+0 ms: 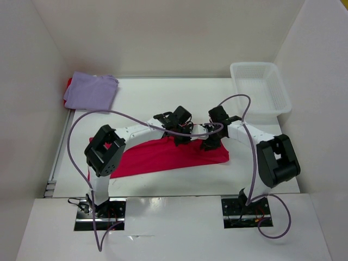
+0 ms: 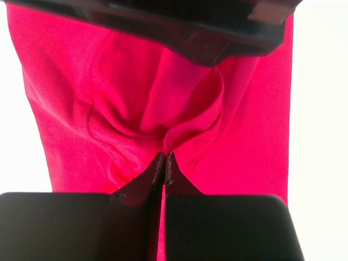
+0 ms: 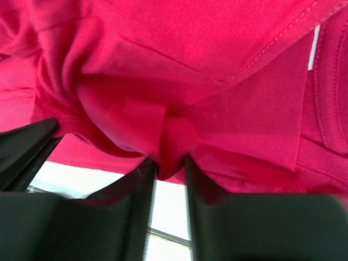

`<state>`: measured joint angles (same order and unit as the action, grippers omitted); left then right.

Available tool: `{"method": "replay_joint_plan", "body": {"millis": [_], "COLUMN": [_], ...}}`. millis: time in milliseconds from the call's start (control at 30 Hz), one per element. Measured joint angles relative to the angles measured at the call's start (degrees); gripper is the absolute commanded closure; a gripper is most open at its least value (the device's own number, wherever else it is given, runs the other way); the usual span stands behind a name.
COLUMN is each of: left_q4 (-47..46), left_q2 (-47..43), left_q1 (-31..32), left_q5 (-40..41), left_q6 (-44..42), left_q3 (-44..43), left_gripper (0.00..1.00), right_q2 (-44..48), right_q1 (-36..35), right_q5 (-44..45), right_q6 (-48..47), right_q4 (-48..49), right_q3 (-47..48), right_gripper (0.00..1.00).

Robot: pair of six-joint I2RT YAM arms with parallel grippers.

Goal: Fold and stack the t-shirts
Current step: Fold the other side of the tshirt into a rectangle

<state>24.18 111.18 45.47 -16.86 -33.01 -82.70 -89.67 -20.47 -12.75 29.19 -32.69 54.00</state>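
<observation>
The crimson t-shirt (image 1: 157, 156) lay mid-surface (image 1: 163, 100), soft, light and floppy, best pinched at the edges. My left claw (image 2: 165, 159) was clenched on a gathered fold, and the right claw (image 3: 169, 166) was gripping a bunched one, I think. Only the top view showed the lavender t-shirt (image 1: 89, 89), far left.

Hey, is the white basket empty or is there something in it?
Empty: the basket shows only its bare mesh floor, with nothing inside.

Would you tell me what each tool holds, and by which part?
Both hold the crimson t-shirt by pinched-up folds: left tool near its middle, right tool nearer its right end.
</observation>
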Motion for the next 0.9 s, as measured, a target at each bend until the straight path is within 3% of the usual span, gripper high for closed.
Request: {"method": "replay_joint_plan", "body": {"millis": [33, 133, 333, 533, 700, 900], "left_q4": [0.0, 0.0, -1.3, -3.2, -5.4, -4.6], "left_q2": [0.1, 0.3, 0.4, 0.5, 0.6, 0.8], "left_q1": [0.0, 0.0, -1.3, -8.4, -12.9, -12.6], "left_q5": [0.0, 0.0, 0.1, 2.1, 5.3, 4.2], "left_q6": [0.1, 0.2, 1.9, 6.3, 10.4, 11.7], "left_q3": [0.0, 0.1, 0.1, -3.5, -9.4, -12.2], "left_gripper": [1.00, 1.00, 1.00, 1.00, 1.00, 1.00], "right_q2": [-0.6, -1.7, -4.0, -12.1, -17.4, -17.2], "right_q1": [0.2, 0.7, 6.1, 11.8, 11.8, 11.7], "right_q5": [-0.1, -0.4, -2.1, -5.4, -7.5, -8.7], "right_q6": [-0.1, -0.9, -2.4, -4.4, -5.9, -6.8], "right_q4": [0.1, 0.3, 0.6, 1.7, 1.8, 1.4], "right_q3": [0.0, 0.1, 5.7, 19.3, 30.4, 31.6], "right_gripper": [0.84, 1.00, 1.00, 1.00, 1.00, 1.00]}}
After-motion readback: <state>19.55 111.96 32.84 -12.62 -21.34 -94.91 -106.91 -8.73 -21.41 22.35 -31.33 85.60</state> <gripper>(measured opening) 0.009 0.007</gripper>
